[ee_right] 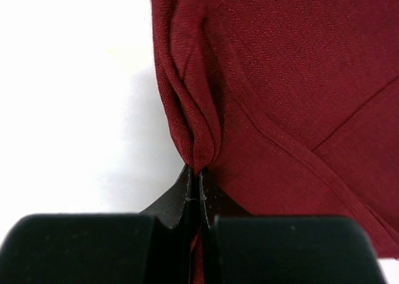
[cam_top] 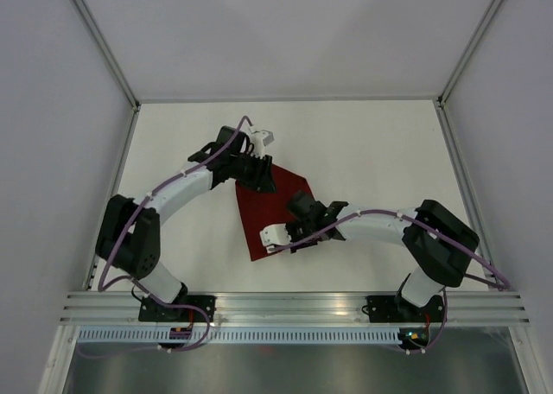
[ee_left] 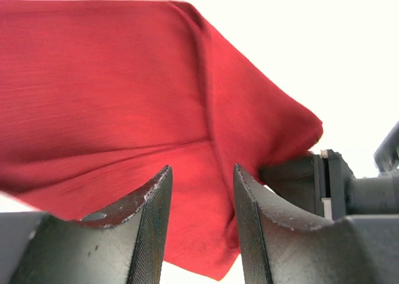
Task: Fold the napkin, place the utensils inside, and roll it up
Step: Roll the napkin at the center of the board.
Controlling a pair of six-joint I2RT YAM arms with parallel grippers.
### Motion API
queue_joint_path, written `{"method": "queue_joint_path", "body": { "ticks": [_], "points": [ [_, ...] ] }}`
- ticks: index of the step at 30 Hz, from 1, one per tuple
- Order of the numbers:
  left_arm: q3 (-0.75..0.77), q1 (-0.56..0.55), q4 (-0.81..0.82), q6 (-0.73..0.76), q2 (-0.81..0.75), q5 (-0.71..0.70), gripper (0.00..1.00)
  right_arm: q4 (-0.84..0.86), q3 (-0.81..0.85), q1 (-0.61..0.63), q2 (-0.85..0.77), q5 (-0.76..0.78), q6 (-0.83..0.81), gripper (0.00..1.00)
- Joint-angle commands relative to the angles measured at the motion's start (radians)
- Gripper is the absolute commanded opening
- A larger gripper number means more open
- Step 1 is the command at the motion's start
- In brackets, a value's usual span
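One dark red cloth napkin (cam_top: 275,206) on white table (cam_top: 371,152).
Right gripper (ee_right: 199,179) is pinching its bunched edge; left gripper (ee_left: 202,178) is gaping, empty.

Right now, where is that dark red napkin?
In the overhead view the napkin lies midway across the table; the right gripper pinches its bunched edge, and the left gripper stands open over its far corner.

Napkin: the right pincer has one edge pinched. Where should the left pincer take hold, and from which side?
Probably the free corner of the napkin just under the left pincer. It is a thin, loose tip lying between the open fingers, so come straight down from above and pinch across it. The right pincer is shut on a bunched fold further along, so the two holds would sit well apart.
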Motion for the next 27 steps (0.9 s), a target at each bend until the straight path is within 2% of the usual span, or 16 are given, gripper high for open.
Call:
{"method": "queue_joint_path", "body": {
  "ticks": [1, 4, 7, 10, 19, 24, 27],
  "points": [
    [-0.039, 0.007, 0.092, -0.139, -0.134, -0.264, 0.49, -0.228, 0.105, -0.027, 0.076, -0.115, 0.068, 0.01],
    [-0.108, 0.007, 0.15, -0.219, -0.262, -0.416, 0.5, -0.326, 0.189, -0.072, 0.144, -0.187, 0.076, 0.0],
    [-0.233, 0.007, 0.244, -0.245, -0.426, -0.489, 0.49, -0.427, 0.272, -0.121, 0.213, -0.259, 0.061, 0.0],
    [-0.29, 0.006, 0.296, -0.248, -0.561, -0.556, 0.51, -0.537, 0.364, -0.165, 0.296, -0.328, 0.025, 0.01],
    [-0.504, -0.032, 0.443, -0.166, -0.932, -0.638, 0.5, -0.803, 0.585, -0.268, 0.526, -0.474, -0.077, 0.01],
    [-0.495, -0.108, 0.43, -0.063, -0.983, -0.639, 0.5, -0.895, 0.685, -0.297, 0.638, -0.508, -0.094, 0.01],
    [-0.47, -0.229, 0.408, 0.026, -0.935, -0.743, 0.5, -0.978, 0.765, -0.311, 0.705, -0.546, -0.119, 0.01]
  ]
}}
